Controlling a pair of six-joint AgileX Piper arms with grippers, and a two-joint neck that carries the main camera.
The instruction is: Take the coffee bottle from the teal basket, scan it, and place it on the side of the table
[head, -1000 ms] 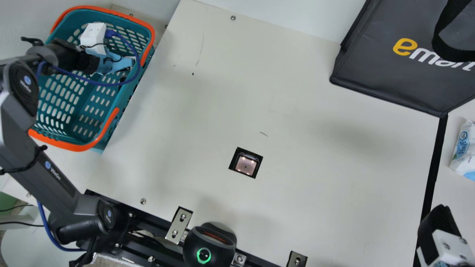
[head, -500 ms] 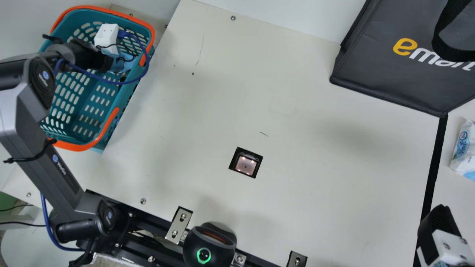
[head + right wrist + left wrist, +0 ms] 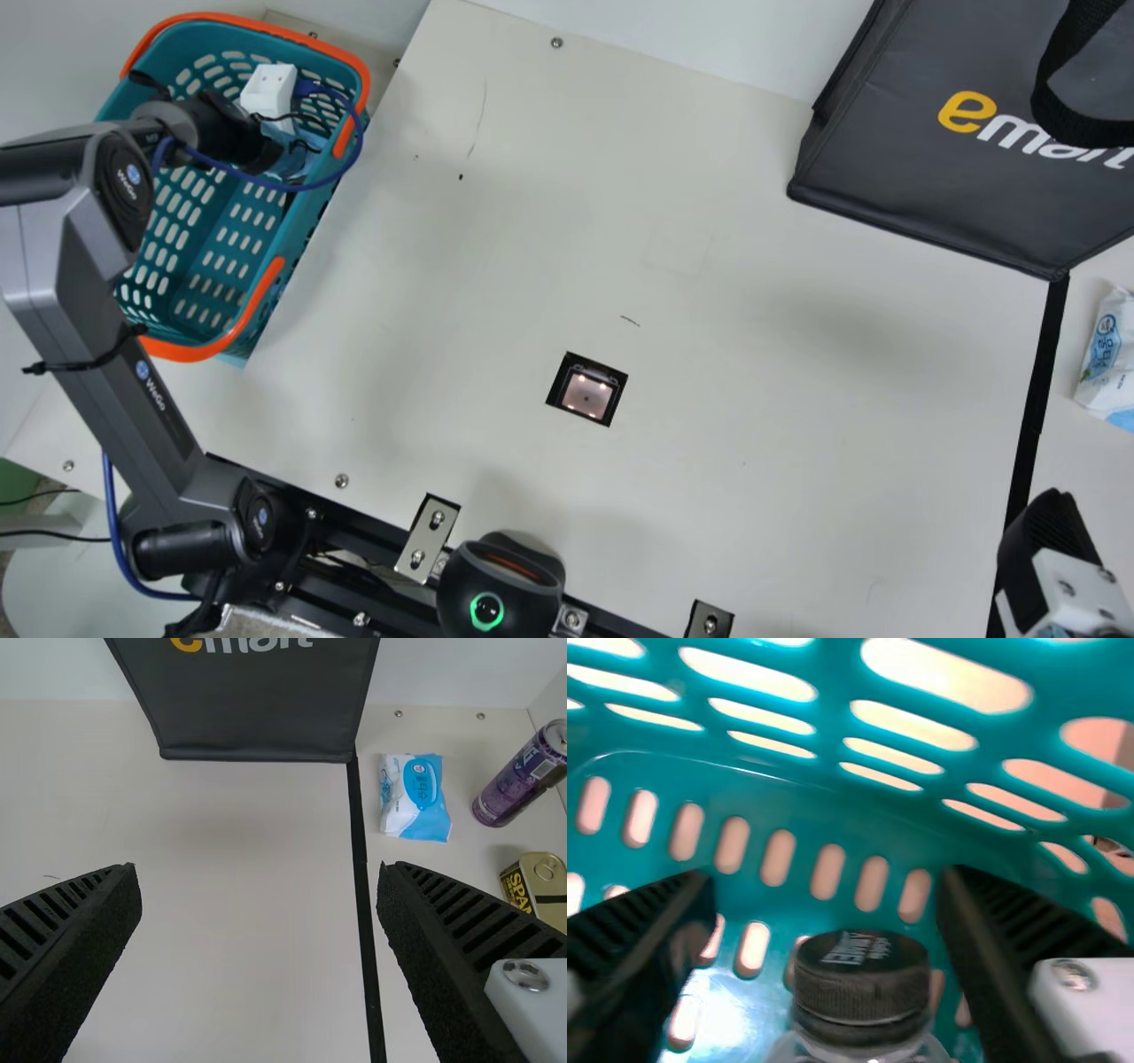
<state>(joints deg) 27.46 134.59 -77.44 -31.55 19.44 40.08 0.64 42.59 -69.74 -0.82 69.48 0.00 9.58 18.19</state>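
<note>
At the near right of the table [image 3: 753,354] the right gripper [image 3: 259,870] has its fingers well apart, holding nothing, and seems to have no part in this step. Farther in, the lit scan window [image 3: 586,395] looks like the stop after the lift.

The step in hand, I judge, is the grasp, at the far left in the teal basket [image 3: 304,223]. There the left gripper [image 3: 828,881] has its fingers spread, one either side of the capped top of the coffee bottle [image 3: 862,992], which it does not yet grip. Next it probably wants squaring up and easing lower, then closing, then raising the bottle clear of the rim.

The main view gives the route: black scanner [image 3: 532,589] at the near edge, scan window, basket. The right wrist view adds, right of the black strip [image 3: 1035,399], a yellow tin [image 3: 542,886] and, farther off, a purple can [image 3: 518,784]. The left wrist view settles the gap around the cap, which the main view, with the arm over the basket, leaves unclear
</note>
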